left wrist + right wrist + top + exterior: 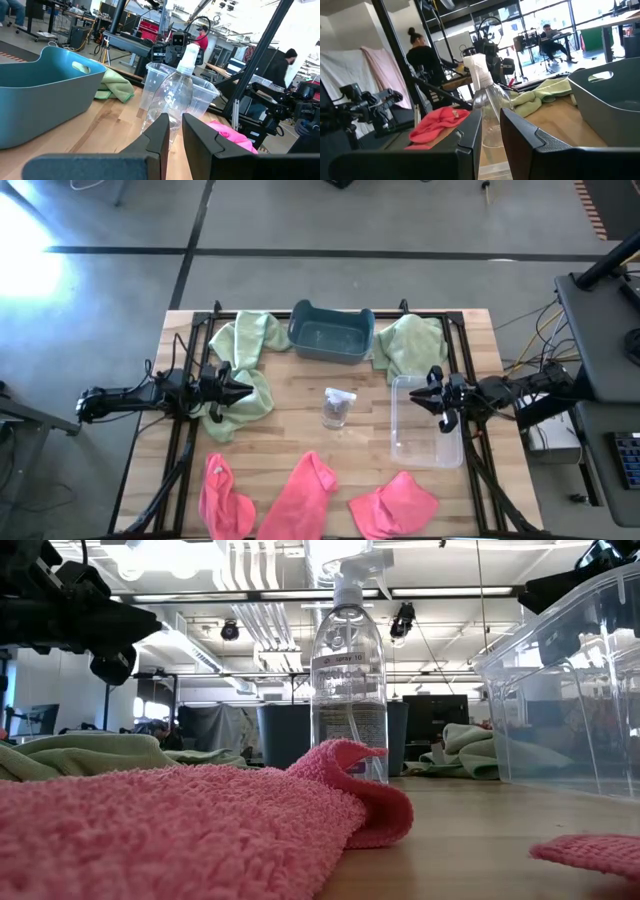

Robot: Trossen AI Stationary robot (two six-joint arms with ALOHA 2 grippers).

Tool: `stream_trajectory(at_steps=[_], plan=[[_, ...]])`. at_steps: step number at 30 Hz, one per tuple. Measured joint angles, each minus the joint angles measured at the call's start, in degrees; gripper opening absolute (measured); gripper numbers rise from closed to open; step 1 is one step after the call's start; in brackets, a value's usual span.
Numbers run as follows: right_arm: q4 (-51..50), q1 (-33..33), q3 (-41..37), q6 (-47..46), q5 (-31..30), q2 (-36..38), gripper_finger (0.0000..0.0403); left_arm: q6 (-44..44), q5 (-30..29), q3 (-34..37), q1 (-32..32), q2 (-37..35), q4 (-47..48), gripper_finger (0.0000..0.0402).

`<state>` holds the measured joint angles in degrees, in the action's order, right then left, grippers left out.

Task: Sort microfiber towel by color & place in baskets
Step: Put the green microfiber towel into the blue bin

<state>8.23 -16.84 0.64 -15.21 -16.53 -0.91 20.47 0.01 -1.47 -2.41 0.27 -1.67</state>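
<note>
The three pink towels [305,498] lie crumpled along the near edge of the table, nearer the viewer than either claw; none is in a basket yet. They look light, soft and limp, so I judge they will sag and fold when lifted, and a pinch on a raised fold or bunched corner should hold better than a flat patch (the fabric is not slippery-looking).

The left claw [243,390] hovers over a green towel [240,402] lying directly beneath it, fingers close together with only a narrow gap and holding nothing. The right claw [432,401] hangs above the clear basket [425,422], fingers likewise nearly closed and empty. Both arms reach in low and level from the table's sides, tips pointing inward at the spray bottle [337,408] between them.

Beyond the claws, the blue basket [331,333] sits at the far edge, with a green towel on each side.
</note>
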Motion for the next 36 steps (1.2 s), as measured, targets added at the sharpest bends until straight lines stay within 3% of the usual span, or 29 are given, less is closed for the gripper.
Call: stream_trajectory(at_steps=[24, 36], plan=[[0.27, -0.02, 0.00, -1.58, -0.24, 0.00, 0.0063, -0.42, 0.00, 0.01, 0.02, 0.01, 0.00, 0.0038], [0.19, -0.02, 0.00, -1.33, -4.55, 0.00, 0.0063, 1.32, 0.00, 0.00, 0.00, 0.02, -0.02, 0.0038]])
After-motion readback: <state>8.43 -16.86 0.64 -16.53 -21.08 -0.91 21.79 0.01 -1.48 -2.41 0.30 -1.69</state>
